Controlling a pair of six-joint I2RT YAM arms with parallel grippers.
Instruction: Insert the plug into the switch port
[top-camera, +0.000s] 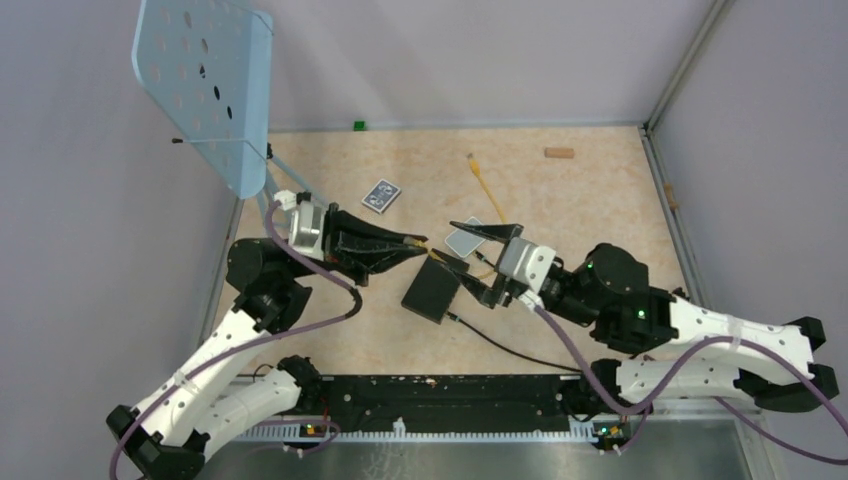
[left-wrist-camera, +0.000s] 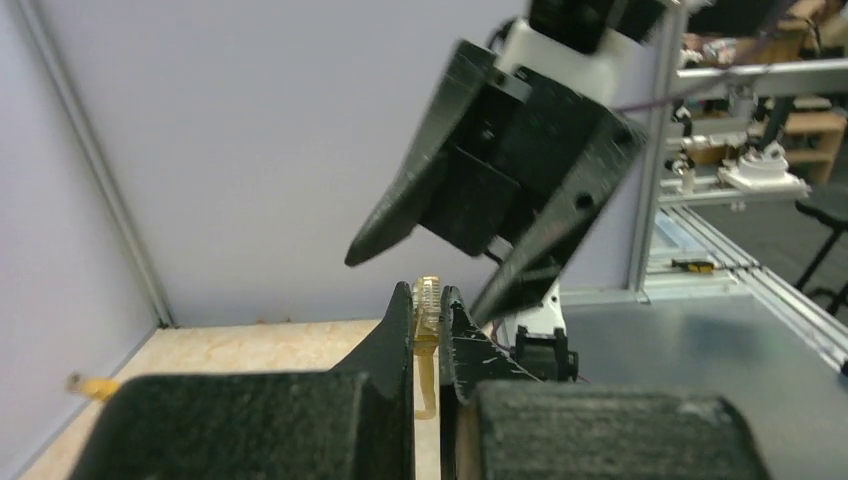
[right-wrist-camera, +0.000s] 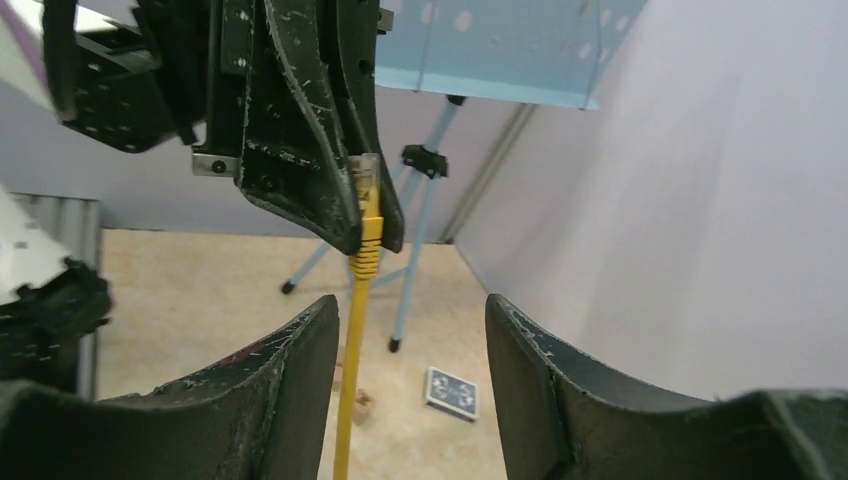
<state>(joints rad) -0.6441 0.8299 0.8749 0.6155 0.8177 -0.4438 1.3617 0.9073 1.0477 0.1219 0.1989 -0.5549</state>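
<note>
In the top view, the left gripper (top-camera: 422, 243) at centre frame pinches the plug (top-camera: 431, 245) of the yellow cable (top-camera: 484, 190). The right gripper (top-camera: 444, 241) stands spread around it. The black box (top-camera: 432, 290) lies flat just below them, and its switch port cannot be made out. In the left wrist view, the plug sits clamped at lower centre, with the right gripper's parted jaws above it. In the right wrist view, the cable hangs from the left gripper at upper left, between the spread right fingers.

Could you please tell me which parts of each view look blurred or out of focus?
Top external: evenly lit and sharp. Left wrist: the left gripper is blurred up close, the plug it pinches clearer. Right wrist: the right gripper is soft, the plug and yellow cable crisp.
</note>
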